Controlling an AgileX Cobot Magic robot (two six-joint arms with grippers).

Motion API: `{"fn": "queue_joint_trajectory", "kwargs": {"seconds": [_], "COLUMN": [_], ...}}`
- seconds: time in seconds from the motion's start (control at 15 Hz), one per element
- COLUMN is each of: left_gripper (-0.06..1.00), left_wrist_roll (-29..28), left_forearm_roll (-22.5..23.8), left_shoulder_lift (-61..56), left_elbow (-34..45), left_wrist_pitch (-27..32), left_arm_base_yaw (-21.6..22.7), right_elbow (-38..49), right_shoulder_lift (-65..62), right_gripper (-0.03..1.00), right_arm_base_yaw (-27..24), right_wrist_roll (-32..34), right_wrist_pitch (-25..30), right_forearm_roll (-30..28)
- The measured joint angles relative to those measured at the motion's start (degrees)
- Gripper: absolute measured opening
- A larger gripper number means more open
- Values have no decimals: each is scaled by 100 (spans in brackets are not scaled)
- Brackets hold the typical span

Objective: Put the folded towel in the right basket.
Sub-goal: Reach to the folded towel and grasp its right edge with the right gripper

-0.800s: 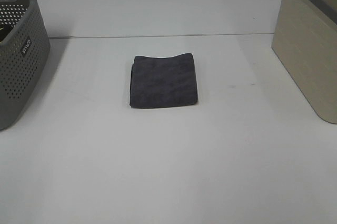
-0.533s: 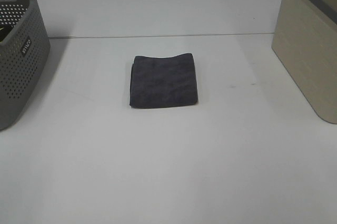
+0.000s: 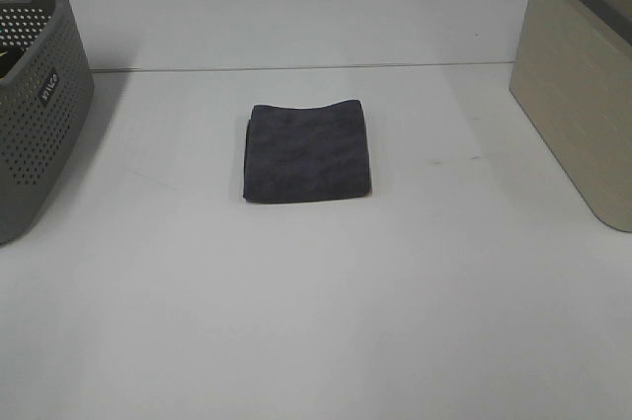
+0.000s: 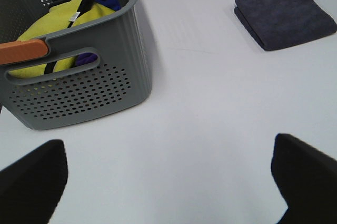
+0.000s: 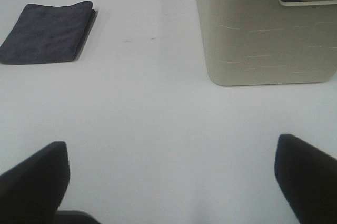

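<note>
A dark grey folded towel (image 3: 307,152) lies flat in the middle of the white table; it also shows in the left wrist view (image 4: 284,16) and the right wrist view (image 5: 47,32). The right basket (image 3: 581,84) is beige with a grey rim and stands at the table's right edge; it shows too in the right wrist view (image 5: 268,29). My left gripper (image 4: 168,182) is open and empty, well short of the towel. My right gripper (image 5: 171,182) is open and empty, in front of the beige basket. Neither arm shows in the high view.
A grey perforated basket (image 3: 35,94) stands at the table's left edge; in the left wrist view (image 4: 79,84) it holds a yellow item (image 4: 58,29) and dark things. A white wall (image 3: 296,5) rises behind the table.
</note>
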Motion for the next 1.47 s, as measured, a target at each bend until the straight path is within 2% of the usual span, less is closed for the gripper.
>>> {"fn": "queue_joint_trajectory", "kwargs": {"seconds": [1.47], "left_gripper": [99], "left_wrist_roll": [0], "left_forearm_roll": [0], "left_shoulder_lift": [0], "left_elbow": [0], "left_wrist_pitch": [0], "left_arm_base_yaw": [0], "right_elbow": [0], "right_shoulder_lift": [0], "right_gripper": [99], "right_arm_base_yaw": [0], "right_wrist_roll": [0], "right_wrist_pitch": [0], "right_forearm_roll": [0]}}
